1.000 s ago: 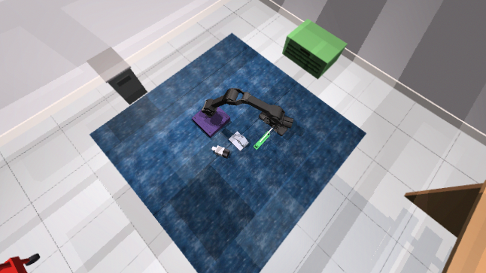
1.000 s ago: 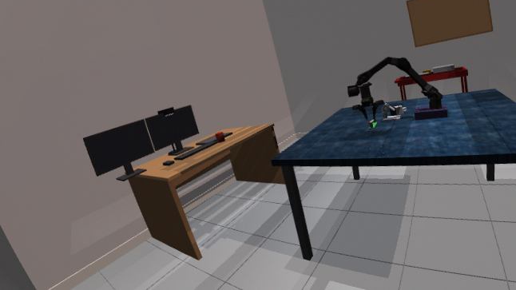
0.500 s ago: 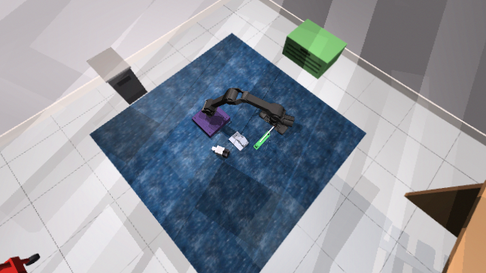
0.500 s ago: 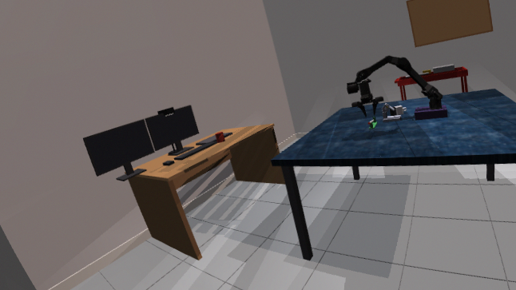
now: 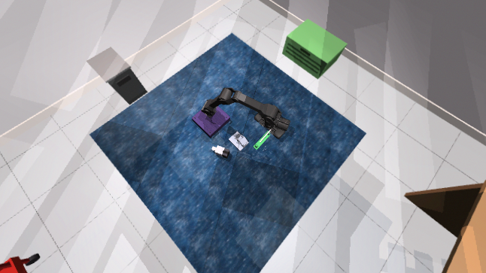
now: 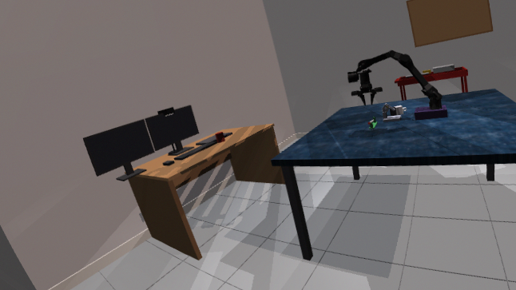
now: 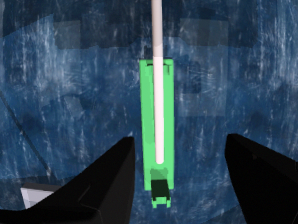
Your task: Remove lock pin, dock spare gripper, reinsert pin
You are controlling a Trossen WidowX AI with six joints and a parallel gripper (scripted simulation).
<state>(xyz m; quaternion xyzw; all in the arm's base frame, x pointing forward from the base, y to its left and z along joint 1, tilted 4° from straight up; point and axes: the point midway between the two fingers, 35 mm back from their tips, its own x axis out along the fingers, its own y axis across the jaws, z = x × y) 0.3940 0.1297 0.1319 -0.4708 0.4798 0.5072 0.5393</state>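
The white lock pin point(image 5: 265, 135) point(image 7: 159, 110) lies lengthwise over a narrow green tray point(image 5: 256, 146) point(image 7: 168, 125) point(image 6: 373, 125). In the wrist view its plain end is over the tray and its other end runs out of the top of the frame. My gripper point(image 6: 367, 104) point(image 7: 181, 145) is partly open and empty, high above the tray, with its fingers on either side in the wrist view. The mount has a pale plate point(image 5: 234, 140) and stands between the tray and the arm base; its socket is too small to make out. The white and black spare gripper point(image 5: 219, 150) lies beyond it.
The arm stands on a purple base point(image 5: 211, 125) point(image 6: 430, 113) on the blue table top point(image 5: 256, 202) point(image 6: 407, 143). The mount rises above the table close to the tray. A corner of its plate shows at lower left in the wrist view.
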